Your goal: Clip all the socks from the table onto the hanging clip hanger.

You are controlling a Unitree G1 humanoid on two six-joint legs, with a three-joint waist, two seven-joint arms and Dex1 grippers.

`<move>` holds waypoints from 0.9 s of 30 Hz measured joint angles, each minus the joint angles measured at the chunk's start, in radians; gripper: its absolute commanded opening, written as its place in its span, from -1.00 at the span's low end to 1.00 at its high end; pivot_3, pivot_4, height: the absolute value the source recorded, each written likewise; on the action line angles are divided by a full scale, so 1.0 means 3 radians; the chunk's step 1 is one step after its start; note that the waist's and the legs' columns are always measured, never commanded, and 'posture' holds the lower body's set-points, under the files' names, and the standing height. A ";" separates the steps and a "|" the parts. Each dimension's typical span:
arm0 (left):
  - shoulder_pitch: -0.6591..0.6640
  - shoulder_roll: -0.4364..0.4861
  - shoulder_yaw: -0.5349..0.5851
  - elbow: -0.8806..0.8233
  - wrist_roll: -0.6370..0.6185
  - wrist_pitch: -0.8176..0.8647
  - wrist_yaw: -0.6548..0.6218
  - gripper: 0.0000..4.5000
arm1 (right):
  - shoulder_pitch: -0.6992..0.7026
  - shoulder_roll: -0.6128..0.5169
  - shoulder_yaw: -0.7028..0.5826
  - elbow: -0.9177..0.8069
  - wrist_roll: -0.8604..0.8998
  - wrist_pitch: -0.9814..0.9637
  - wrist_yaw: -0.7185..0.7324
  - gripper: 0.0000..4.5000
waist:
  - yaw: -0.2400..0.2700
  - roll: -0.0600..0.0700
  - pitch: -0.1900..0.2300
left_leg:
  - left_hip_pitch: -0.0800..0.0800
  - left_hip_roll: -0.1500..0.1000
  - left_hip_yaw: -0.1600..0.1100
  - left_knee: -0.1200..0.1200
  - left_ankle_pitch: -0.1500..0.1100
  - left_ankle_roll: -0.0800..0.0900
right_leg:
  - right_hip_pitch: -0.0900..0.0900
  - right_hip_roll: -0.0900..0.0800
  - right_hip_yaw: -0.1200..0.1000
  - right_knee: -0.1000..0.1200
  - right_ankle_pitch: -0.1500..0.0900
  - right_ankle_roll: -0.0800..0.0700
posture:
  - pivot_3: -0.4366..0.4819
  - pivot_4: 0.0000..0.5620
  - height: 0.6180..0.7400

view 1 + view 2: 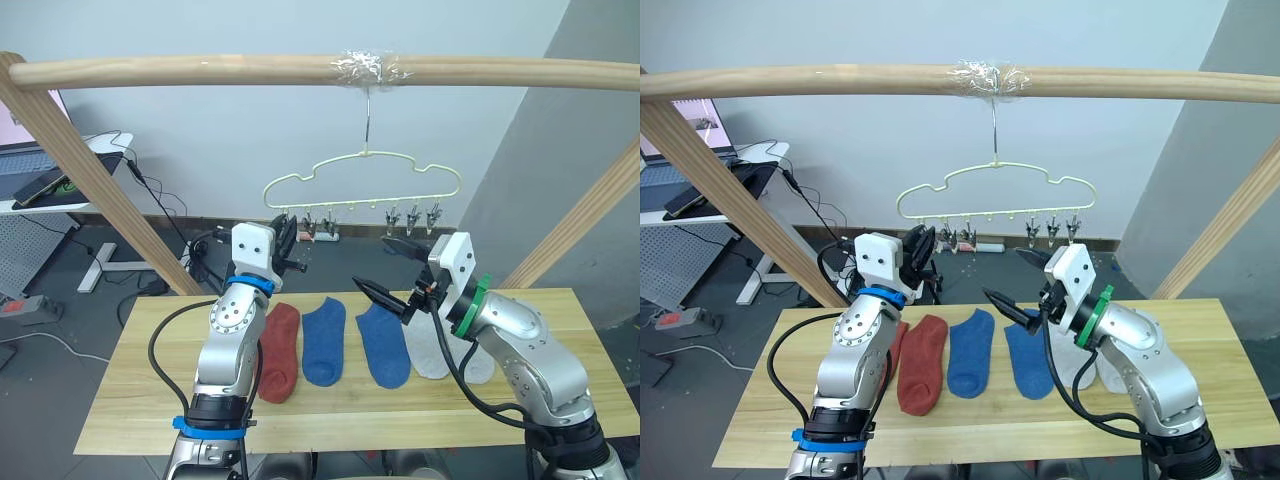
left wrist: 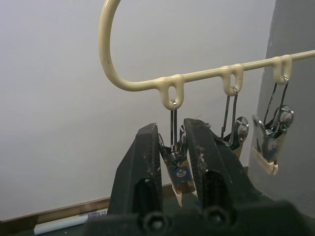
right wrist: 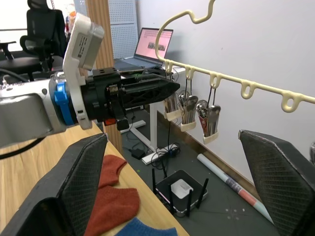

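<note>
The pale yellow-green clip hanger (image 1: 365,183) hangs by its hook from a wooden pole, with a row of metal clips (image 1: 412,216) below it. My left gripper (image 1: 287,240) is raised to the hanger's left end, shut on the leftmost clip (image 2: 178,174); its fingers (image 2: 140,167) press both sides. My right gripper (image 1: 373,262) hovers open and empty above the table (image 1: 150,400), below the right clips. Socks lie in a row: rust-red (image 1: 280,352), blue (image 1: 323,342), blue (image 1: 383,347), grey (image 1: 428,350), grey (image 1: 480,366). Another rust-red sock (image 1: 897,350) peeks from behind my left forearm.
The thick wooden pole (image 1: 200,70) runs across the top, held by slanted wooden struts (image 1: 90,180) at both sides. A side desk with a laptop (image 1: 30,170) stands at the far left. Cables and a router (image 3: 181,189) lie on the floor behind the table.
</note>
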 measured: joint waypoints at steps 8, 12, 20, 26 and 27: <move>0.0001 0.0088 0.0014 -0.0001 0.0006 0.0013 -0.0019 -0.84 | 0.0028 -0.0011 -0.0005 0.0012 -0.0006 0.0025 -0.0045 1.00 | 0.0000 0.0000 0.0000 | 0.0000 0.0000 0.0000 0.0000 0.0000 0.0000 | 0.0000 0.0000 0.0000 0.0000 0.0000 0.0000 | -0.25 -0.55 1.00; 0.0002 0.0103 0.0010 -0.0003 0.0017 0.0023 -0.0042 -0.84 | 0.0028 -0.0011 -0.0010 0.0012 -0.0006 0.0029 -0.0073 1.00 | 0.0000 0.0000 0.0000 | 0.0000 0.0000 0.0000 0.0000 0.0000 0.0000 | 0.0000 0.0001 0.0000 0.0000 0.0000 0.0000 | -0.26 -0.55 1.00; 0.0002 0.0195 -0.0052 -0.0011 0.0120 0.0039 -0.0109 -0.84 | 0.0024 -0.0011 -0.0034 0.0012 -0.0005 0.0056 -0.0084 1.00 | 0.0000 0.0000 0.0000 | 0.0000 0.0000 0.0000 0.0000 0.0000 0.0000 | 0.0000 0.0001 0.0000 0.0000 0.0000 0.0000 | -0.25 -0.55 1.00; 0.0004 0.0287 -0.0071 -0.0016 0.0153 0.0040 -0.0184 -0.84 | 0.0023 -0.0011 -0.0036 0.0014 -0.0008 0.0057 -0.0089 1.00 | 0.0000 0.0000 0.0000 | 0.0000 0.0000 -0.0001 0.0000 0.0000 0.0000 | -0.0001 0.0001 0.0000 0.0000 0.0000 0.0000 | -0.25 -0.55 1.00; 0.0005 0.0289 -0.0069 -0.0016 0.0146 0.0040 -0.0203 -0.84 | 0.0023 -0.0011 -0.0037 0.0014 -0.0008 0.0057 -0.0090 1.00 | 0.0000 0.0000 0.0000 | 0.0000 0.0000 0.0000 0.0000 0.0000 0.0000 | 0.0000 0.0001 0.0000 0.0000 0.0000 0.0000 | -0.25 -0.55 1.00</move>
